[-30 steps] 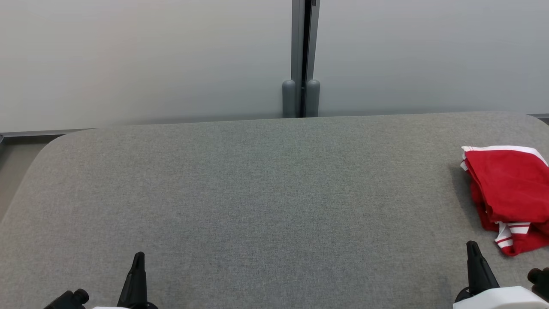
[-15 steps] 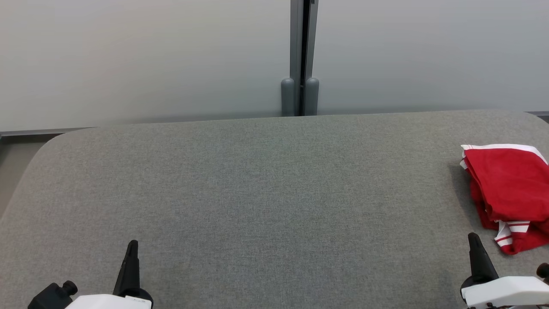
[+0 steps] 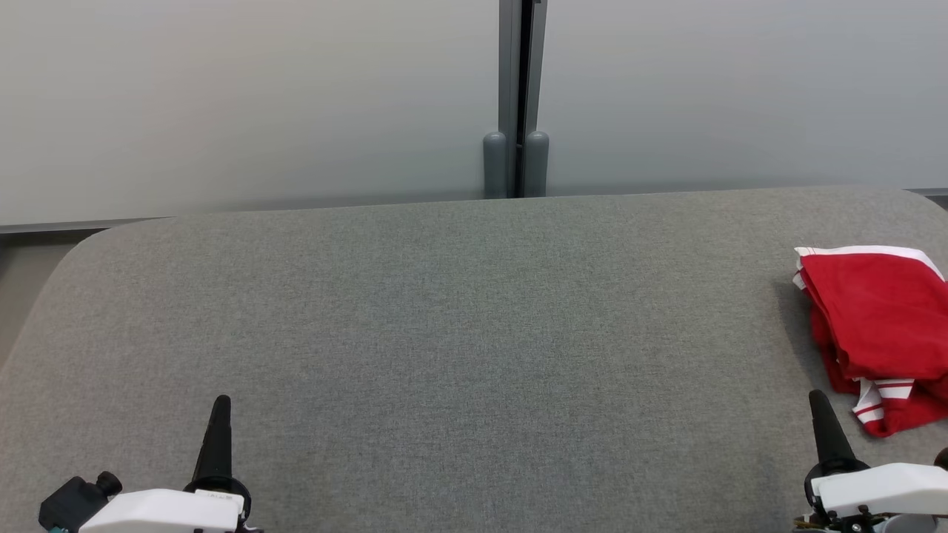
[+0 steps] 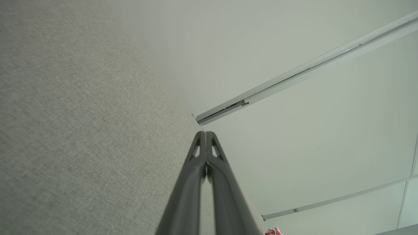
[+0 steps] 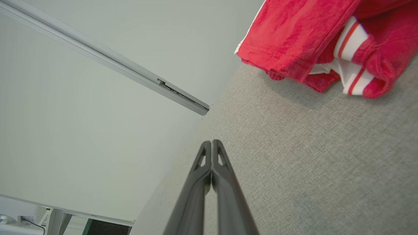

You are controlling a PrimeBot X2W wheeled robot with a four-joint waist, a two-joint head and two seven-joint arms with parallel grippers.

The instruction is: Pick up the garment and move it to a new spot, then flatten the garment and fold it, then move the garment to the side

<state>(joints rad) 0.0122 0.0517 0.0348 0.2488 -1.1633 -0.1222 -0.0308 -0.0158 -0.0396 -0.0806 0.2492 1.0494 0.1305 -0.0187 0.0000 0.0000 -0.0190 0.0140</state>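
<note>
The surface (image 3: 459, 333) is covered in a grey, finely woven cloth with a felt-like grain, and its far corners are rounded. One garment (image 3: 874, 326) lies on it at the robot's far right, close to that edge. It is a soft red fabric folded into a thick, roughly rectangular bundle, with several layers showing along its left side. White bands with thin red stripes trim it. In the right wrist view the garment (image 5: 294, 36) shows a stitched hem and a slightly fleecy nap, and the striped trim curls out of the fold.

There are two hands, each with two long, dark, tapering matte fingers on a white casing. The left hand (image 3: 220, 406) is at the near left, well apart from the garment, its fingers (image 4: 192, 182) pressed flat together on nothing. The right hand (image 3: 817, 400) is near the garment's front corner but not touching it, its fingers (image 5: 196, 192) likewise pressed together and empty.

Behind the surface stand two smooth, pale wall panels (image 3: 222, 104), parted by two grey metal posts (image 3: 511, 74) with a dark gap between them, each with a rounded cap (image 3: 495, 166) at its foot.
</note>
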